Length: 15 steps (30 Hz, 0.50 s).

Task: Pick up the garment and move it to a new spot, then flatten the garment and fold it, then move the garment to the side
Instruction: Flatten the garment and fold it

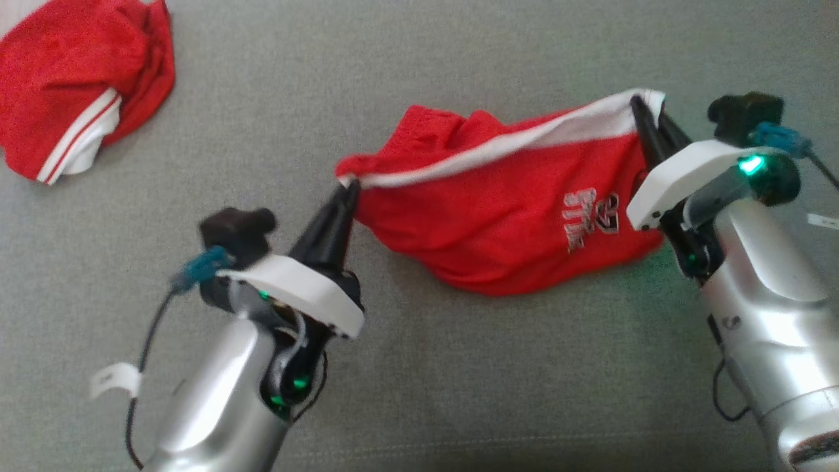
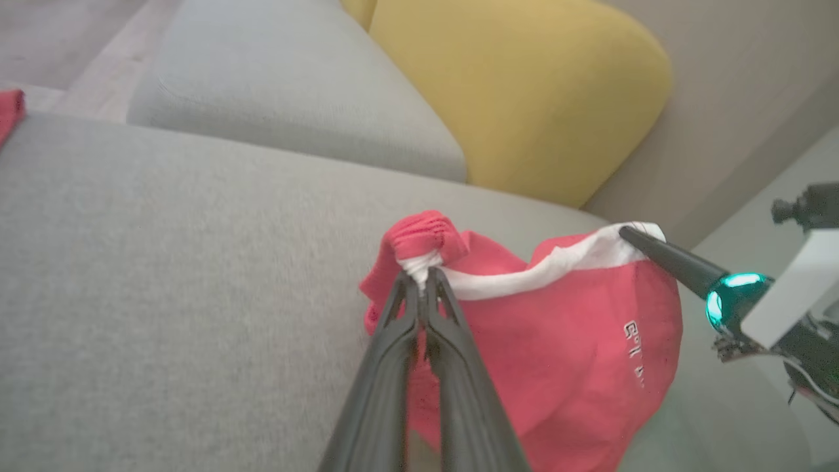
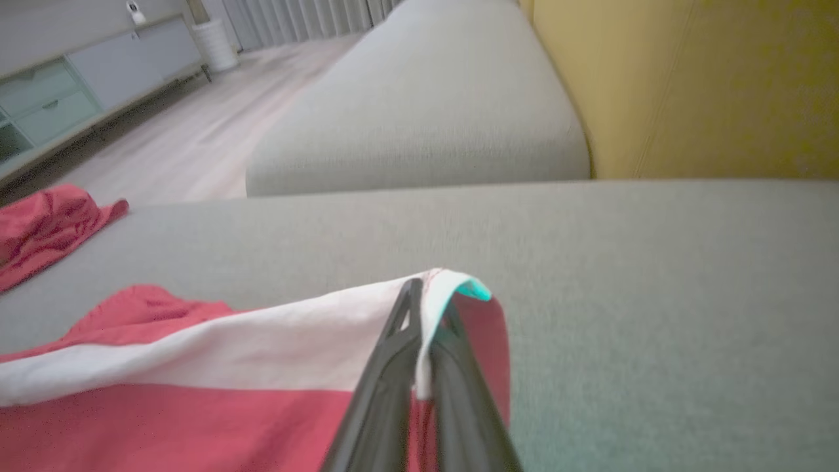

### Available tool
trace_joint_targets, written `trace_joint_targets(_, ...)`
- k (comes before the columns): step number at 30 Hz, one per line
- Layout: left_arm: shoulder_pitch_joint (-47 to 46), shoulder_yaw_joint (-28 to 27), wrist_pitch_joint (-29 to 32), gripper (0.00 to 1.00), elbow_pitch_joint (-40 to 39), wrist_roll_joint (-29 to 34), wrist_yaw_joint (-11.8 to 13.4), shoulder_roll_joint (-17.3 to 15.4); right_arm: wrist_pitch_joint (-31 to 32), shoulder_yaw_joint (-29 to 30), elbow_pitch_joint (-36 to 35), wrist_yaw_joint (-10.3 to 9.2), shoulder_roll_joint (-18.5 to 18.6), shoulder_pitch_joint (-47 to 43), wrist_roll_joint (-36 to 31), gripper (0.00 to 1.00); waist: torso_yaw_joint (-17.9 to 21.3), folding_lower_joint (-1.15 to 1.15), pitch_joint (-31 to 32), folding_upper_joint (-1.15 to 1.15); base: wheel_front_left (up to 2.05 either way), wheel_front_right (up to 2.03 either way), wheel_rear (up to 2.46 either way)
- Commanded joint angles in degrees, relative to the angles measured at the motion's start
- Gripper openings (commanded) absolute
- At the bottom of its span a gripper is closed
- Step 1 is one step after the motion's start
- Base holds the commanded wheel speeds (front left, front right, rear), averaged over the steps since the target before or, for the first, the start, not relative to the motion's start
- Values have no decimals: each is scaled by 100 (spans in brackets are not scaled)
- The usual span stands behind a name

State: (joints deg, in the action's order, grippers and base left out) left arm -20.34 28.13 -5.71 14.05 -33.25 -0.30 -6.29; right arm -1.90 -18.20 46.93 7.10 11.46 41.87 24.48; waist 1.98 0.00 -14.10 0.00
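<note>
The garment (image 1: 505,210) is a pair of red shorts with a white side stripe and a white print, stretched between both arms above the grey sofa seat (image 1: 419,367). My left gripper (image 1: 351,187) is shut on its left corner, seen up close as a pinch on the white band of the garment (image 2: 570,341) by the same left gripper (image 2: 423,278). My right gripper (image 1: 645,108) is shut on the white-edged right corner, and in its wrist view the right gripper (image 3: 426,295) clamps the white hem of the garment (image 3: 196,419). Its lower part sags onto the seat.
A second red garment (image 1: 72,85) with white trim lies crumpled at the far left of the seat, also visible as a red heap (image 3: 39,229). A yellow cushion (image 2: 524,85) and a grey cushion (image 2: 288,85) stand behind. Bare seat lies in front and between the garments.
</note>
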Motion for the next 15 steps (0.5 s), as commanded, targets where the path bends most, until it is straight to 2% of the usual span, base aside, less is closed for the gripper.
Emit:
trace_joint_targets(1, -162, -307, -129, 0, -308, -96, 34, -4, -134, -137, -357, 39, 91, 26, 65, 0, 20, 0, 146, 0, 0, 0, 0)
trace_joint_targets(8, -75, -719, -362, 0, -1165, -446, 108, -11, -244, -392, -1960, 39, 622, -477, 165, 0, 49, 0, 643, 0, 0, 0, 0)
trace_joint_targets(15, -13, -945, -156, 0, -2400, -467, 310, -272, 181, 37, -4142, 39, 1041, -1219, -4, 0, 47, 0, 1172, 0, 0, 0, 0)
